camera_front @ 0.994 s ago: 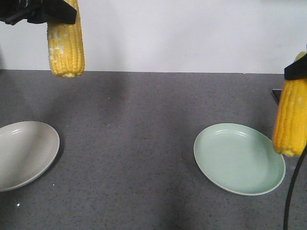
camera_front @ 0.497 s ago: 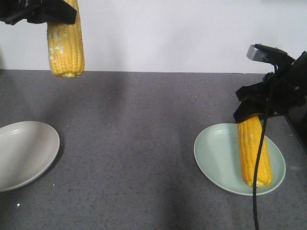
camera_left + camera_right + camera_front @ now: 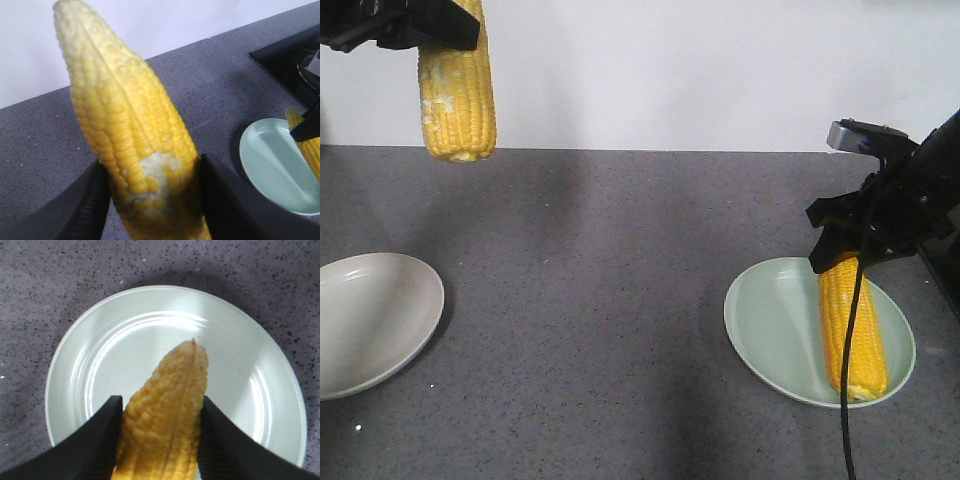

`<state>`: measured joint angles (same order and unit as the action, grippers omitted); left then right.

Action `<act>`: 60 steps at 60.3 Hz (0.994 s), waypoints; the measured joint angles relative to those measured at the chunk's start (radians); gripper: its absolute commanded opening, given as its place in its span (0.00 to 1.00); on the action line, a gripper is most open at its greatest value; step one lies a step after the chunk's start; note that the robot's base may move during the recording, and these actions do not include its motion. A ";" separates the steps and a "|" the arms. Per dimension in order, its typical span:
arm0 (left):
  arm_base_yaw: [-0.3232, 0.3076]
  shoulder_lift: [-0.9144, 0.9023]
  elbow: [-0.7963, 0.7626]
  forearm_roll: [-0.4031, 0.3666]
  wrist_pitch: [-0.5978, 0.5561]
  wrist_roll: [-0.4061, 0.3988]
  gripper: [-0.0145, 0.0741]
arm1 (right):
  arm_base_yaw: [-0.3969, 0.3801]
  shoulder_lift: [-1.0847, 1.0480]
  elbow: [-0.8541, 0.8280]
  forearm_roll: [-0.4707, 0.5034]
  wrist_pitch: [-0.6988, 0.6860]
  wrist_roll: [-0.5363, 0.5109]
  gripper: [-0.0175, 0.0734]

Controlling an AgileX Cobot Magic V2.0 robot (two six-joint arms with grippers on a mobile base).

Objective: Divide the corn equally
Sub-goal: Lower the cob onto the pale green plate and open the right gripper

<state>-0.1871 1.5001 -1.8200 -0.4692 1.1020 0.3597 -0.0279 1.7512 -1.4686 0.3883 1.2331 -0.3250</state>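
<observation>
Corn in two cobs, one per arm. Right pincer (image 3: 845, 250): jaws closed on the upper end of the right cob (image 3: 853, 330), black fingers (image 3: 97, 437) pressed against both flanks of it in the right wrist view. The cob hangs nearly upright, tilted slightly, with its lower end over the near right part of the green plate (image 3: 775, 325). Whether that end touches the plate or sits just above it cannot be told. In the right wrist view the tapered tip (image 3: 192, 347) points toward the plate's centre. A black cable (image 3: 848, 400) drops from the right arm across the cob and past the plate's near rim.

Left pincer (image 3: 425, 25): closed on the left cob (image 3: 457, 95), holding it high at the top left of the front view, well above the surface (image 3: 620, 300). The cob hangs vertically, blunt end down. In the left wrist view the black fingers (image 3: 225, 200) clamp both sides of the cob's thick end, next to a pale patch where kernels are missing (image 3: 155, 165).

Beige plate (image 3: 370, 320) lies at the left edge of the grey speckled surface, below and to the left of the raised cob, nothing on it. The two plates are well apart. White wall (image 3: 700, 70) behind.
</observation>
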 measured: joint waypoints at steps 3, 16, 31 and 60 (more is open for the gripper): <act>0.000 0.000 0.000 0.000 0.000 0.000 0.24 | 0.000 0.001 0.000 -0.002 0.000 0.000 0.63; 0.000 0.000 0.000 0.000 0.000 0.000 0.24 | 0.000 0.002 0.000 -0.008 0.000 0.000 0.76; 0.000 0.000 0.000 0.000 0.000 0.000 0.24 | 0.000 0.002 0.000 -0.010 -0.006 -0.002 0.77; 0.000 0.000 0.000 0.000 0.000 0.000 0.24 | 0.000 -0.311 0.000 -0.011 -0.027 -0.005 0.77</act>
<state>-0.1871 1.5001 -1.8200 -0.4692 1.1020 0.3597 -0.0279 1.4400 -1.4686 0.3771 1.2057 -0.3298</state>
